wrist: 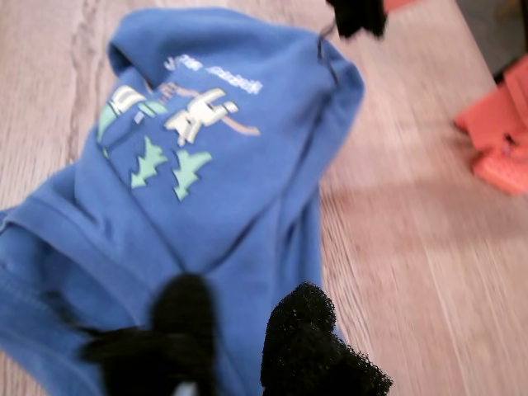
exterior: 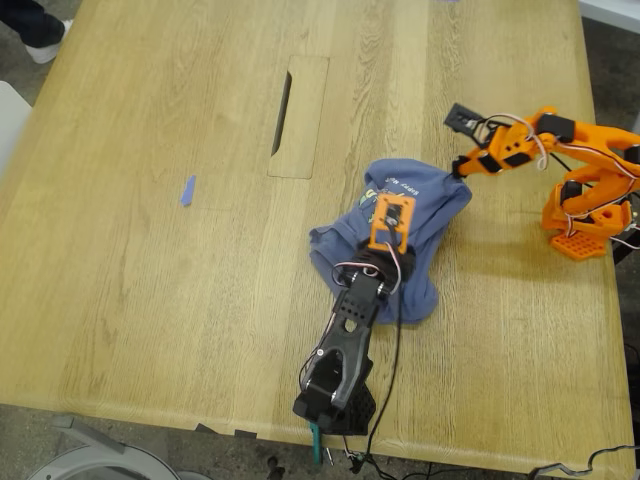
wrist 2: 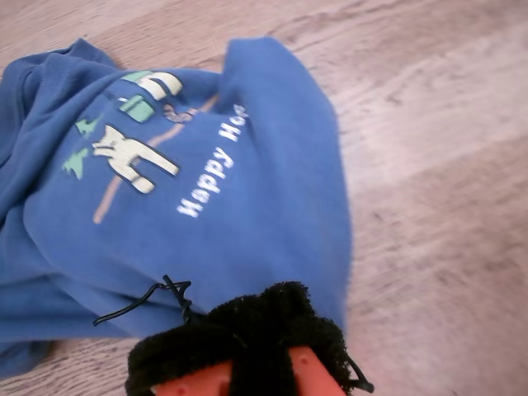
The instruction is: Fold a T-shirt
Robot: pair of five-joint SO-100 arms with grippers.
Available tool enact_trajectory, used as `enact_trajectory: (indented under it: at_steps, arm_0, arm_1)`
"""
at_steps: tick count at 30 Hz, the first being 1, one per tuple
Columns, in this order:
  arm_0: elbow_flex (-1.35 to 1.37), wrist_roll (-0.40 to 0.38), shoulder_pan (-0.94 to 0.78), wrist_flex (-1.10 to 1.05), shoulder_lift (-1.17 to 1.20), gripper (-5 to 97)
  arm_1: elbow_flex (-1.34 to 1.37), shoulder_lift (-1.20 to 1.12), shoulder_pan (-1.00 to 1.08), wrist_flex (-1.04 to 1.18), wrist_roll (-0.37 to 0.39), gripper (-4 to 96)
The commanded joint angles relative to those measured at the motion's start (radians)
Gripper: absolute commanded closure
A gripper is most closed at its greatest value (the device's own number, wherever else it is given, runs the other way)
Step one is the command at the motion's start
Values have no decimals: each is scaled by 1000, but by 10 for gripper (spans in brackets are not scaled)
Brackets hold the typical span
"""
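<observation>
In the exterior view, the slate-blue short-sleeved cotton T-shirt (exterior: 428, 212) lies bunched in a loose heap on the pale wooden table (exterior: 150, 300), towards the exterior view's right and near the middle of the table's depth. My first gripper (exterior: 392, 224), on the black arm that rises from the near edge, is over the middle of the heap. My second gripper (exterior: 463, 172), on the orange arm at the exterior view's right, meets the shirt's edge nearest that arm, where the cloth is drawn to a point. A small blue strip (exterior: 187, 190) lies well apart from the shirt, towards the exterior view's left.

In the first wrist view, the T-shirt (wrist: 239, 206) fills most of the picture, its green-and-cream cartoon print (wrist: 169, 136) facing up. The two black foam pads (wrist: 307, 338) of my first gripper (wrist: 243, 330) stand a narrow gap apart with blue cloth showing between them. I cannot tell whether they pinch it. The dark tip of my second gripper (wrist: 356, 15) sits at the shirt's far corner.

In the second wrist view, the T-shirt (wrist 2: 264, 239) shows the print and pale lettering (wrist 2: 213, 172) reading "Happy Ho". My second gripper (wrist 2: 247, 342) has its foam-covered jaws closed together on the cloth's edge.
</observation>
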Motion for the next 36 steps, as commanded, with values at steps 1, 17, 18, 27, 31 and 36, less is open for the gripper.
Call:
enact_trajectory:
  at_steps: [1, 17, 18, 27, 31, 36]
  arm_0:
    - [61, -21, -46, -215, -23, 918]
    - [279, -29, -229, -699, -344, 918]
    - [273, -29, -245, -726, -376, 918]
    - [172, -21, -385, -824, -611, 918]
    - [141, -18, -446, -824, -638, 918]
    - [133, -25, -557, -821, -629, 918]
  arm_1:
    - [-71, -66, -29, -77, -3, 911]
    - [75, -247, -81, -367, 6, 911]
    - [98, -244, -84, -382, 11, 911]
    - [400, -106, -83, -486, 25, 911]
    - [541, 23, -66, -477, 28, 911]
    - [695, 238, 0, -390, 28, 911]
